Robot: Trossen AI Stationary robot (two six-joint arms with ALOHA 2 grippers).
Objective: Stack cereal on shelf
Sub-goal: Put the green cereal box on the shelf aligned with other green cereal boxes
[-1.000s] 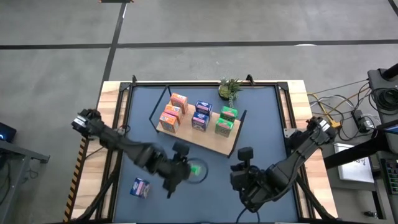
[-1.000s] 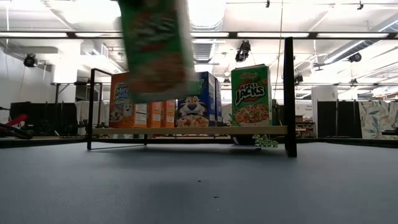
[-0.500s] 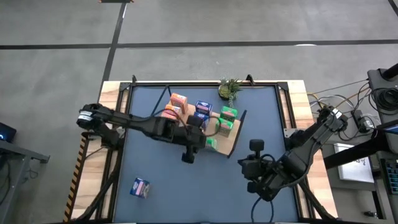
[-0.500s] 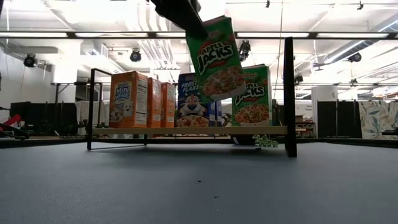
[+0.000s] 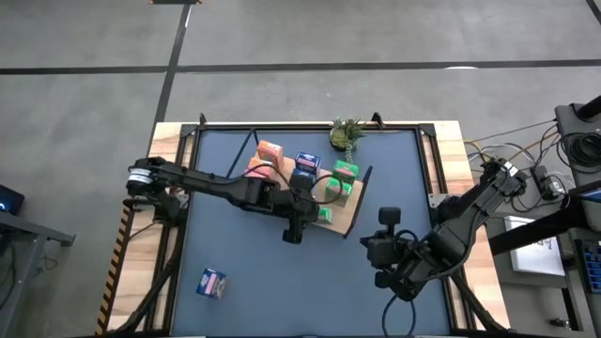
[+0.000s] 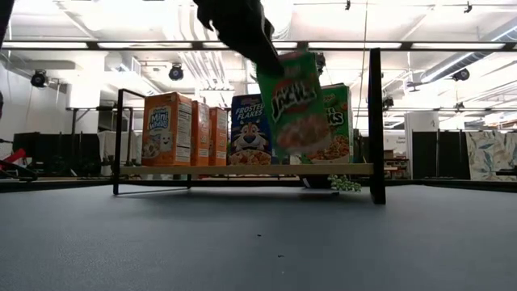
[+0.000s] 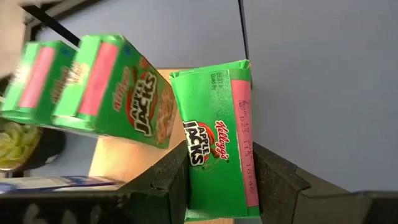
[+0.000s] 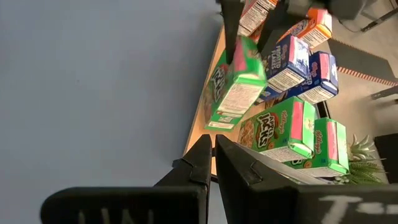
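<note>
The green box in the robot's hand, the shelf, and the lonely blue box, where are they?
green box (image 6: 296, 105), low view, on its printed front.
shelf (image 6: 202, 170), low view, on the board's front edge.
blue box (image 5: 212, 283), high view, on its top face, lying on the table.

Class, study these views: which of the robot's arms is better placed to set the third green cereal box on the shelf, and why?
Left. The left pincer grips the green Apple Jacks box over the shelf front edge. The right pincer sits shut and empty over the bare table, off the shelf.
</note>
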